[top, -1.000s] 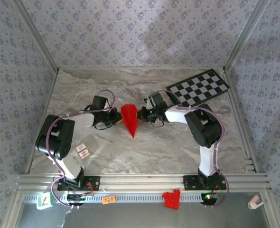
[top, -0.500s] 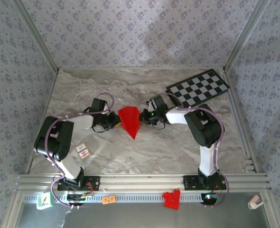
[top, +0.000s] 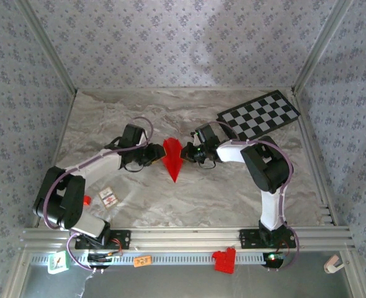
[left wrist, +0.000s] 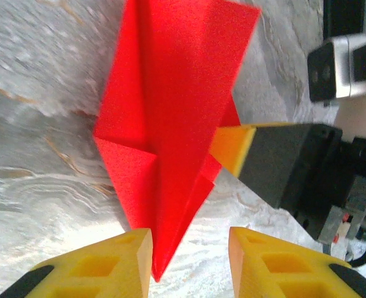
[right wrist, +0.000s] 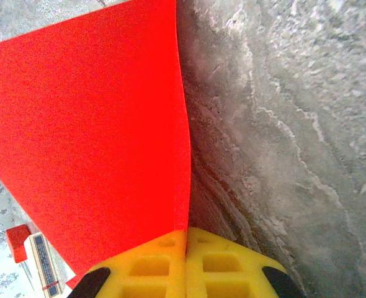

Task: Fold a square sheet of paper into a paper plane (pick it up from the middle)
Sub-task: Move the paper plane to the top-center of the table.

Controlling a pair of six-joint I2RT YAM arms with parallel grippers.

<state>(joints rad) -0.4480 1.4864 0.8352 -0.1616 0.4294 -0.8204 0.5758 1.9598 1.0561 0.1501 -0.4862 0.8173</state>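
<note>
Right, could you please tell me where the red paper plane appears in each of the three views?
Top external: the paper plane at the centre of the table, tip toward the near edge.
Left wrist: the paper plane spans the upper centre, tip pointing down.
Right wrist: the paper plane covers the left half.
Shared landmark: the right gripper, yellow fingers pinching the plane's edge.

Enclosure walls (top: 170, 43): grey-blue wallpaper, small repeating floral print, back and both sides. Aluminium posts (top: 317, 46) run up the back corners. Tabletop (top: 220, 192): grey-beige marble pattern, evenly lit, soft shadows. Aluminium rail (top: 189, 237) along near edge.
</note>
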